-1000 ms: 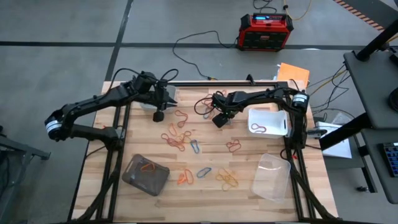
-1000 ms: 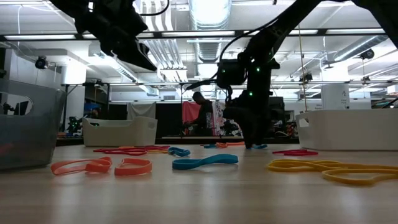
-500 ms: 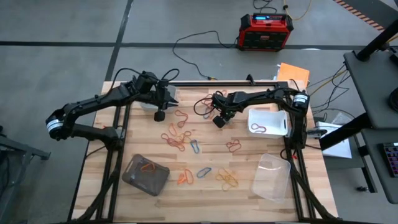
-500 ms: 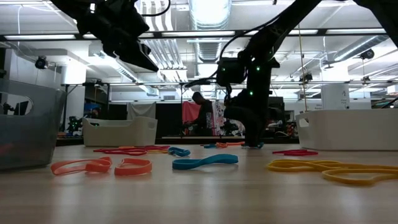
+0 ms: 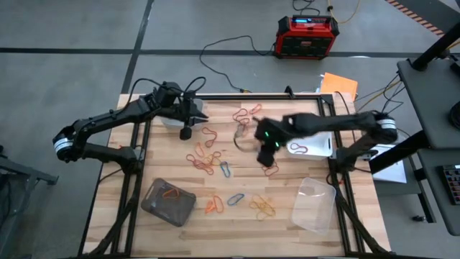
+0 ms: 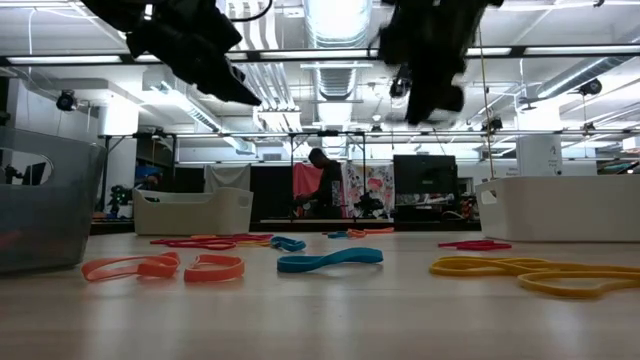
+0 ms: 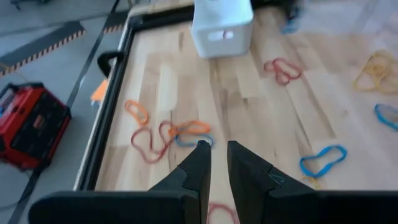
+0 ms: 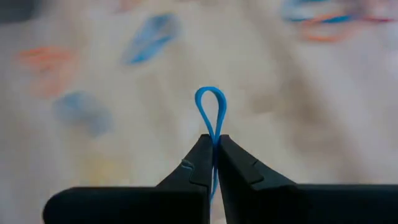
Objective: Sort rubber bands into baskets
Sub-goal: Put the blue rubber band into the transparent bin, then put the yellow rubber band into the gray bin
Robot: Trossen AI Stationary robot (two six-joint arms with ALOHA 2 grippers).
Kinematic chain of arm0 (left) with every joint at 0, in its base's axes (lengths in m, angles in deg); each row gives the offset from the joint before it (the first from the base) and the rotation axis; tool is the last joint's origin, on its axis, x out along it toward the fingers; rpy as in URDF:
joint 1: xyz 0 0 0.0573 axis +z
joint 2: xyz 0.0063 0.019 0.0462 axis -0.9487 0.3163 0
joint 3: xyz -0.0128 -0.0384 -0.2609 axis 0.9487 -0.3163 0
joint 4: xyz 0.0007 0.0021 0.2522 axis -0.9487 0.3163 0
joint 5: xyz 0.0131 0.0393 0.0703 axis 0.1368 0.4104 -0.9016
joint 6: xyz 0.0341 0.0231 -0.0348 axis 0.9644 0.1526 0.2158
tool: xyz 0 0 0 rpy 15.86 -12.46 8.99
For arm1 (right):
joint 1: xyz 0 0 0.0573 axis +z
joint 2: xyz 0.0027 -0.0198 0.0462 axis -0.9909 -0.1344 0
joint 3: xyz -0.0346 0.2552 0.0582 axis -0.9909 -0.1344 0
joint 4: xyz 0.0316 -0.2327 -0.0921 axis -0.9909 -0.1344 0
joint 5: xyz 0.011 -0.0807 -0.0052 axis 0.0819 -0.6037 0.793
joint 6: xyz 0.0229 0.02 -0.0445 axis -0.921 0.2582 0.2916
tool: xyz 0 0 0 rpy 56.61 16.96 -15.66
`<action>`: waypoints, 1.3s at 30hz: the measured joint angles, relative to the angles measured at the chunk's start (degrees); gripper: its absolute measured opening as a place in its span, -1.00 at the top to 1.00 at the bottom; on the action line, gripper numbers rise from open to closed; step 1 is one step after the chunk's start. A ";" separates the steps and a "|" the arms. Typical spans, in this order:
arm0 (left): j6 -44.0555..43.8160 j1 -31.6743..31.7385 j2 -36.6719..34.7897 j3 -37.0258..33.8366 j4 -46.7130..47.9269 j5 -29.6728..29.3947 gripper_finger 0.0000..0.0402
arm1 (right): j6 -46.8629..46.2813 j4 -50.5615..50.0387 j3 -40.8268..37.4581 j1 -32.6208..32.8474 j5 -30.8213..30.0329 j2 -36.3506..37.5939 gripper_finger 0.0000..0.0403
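Blue thin rubber band point(image 8: 211, 109) sits pinched in my right gripper point(image 8: 213, 144) fingers, lifted above mid wooden table point(image 5: 287, 216). Left gripper point(image 7: 214, 155) hovers, fingers nearly shut, empty.

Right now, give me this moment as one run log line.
right gripper: shut on thin blue rubber band, above table | left gripper: empty, near white plastic tub

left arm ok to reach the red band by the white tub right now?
Probably not: the left gripper hovers at the far side, and the right gripper hangs nearly over the red band near the white tub.
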 joint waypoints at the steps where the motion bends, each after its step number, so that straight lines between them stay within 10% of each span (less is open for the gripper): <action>1: -0.30 0.00 0.00 0.00 -0.92 0.66 0.81 | -1.63 -0.34 0.00 2.27 1.71 1.13 0.95; 20: -3.91 -6.51 0.00 -0.01 -6.72 1.88 0.81 | -56.73 -31.79 -0.37 34.54 6.54 4.80 0.95; 35: -8.48 -14.33 0.00 -0.01 -7.03 1.74 0.81 | -60.14 -32.77 -2.31 36.92 3.25 4.34 0.44; 39: -8.81 -17.56 0.22 -0.01 -7.11 1.73 0.81 | -54.83 -29.72 -2.43 36.99 -5.87 4.36 0.35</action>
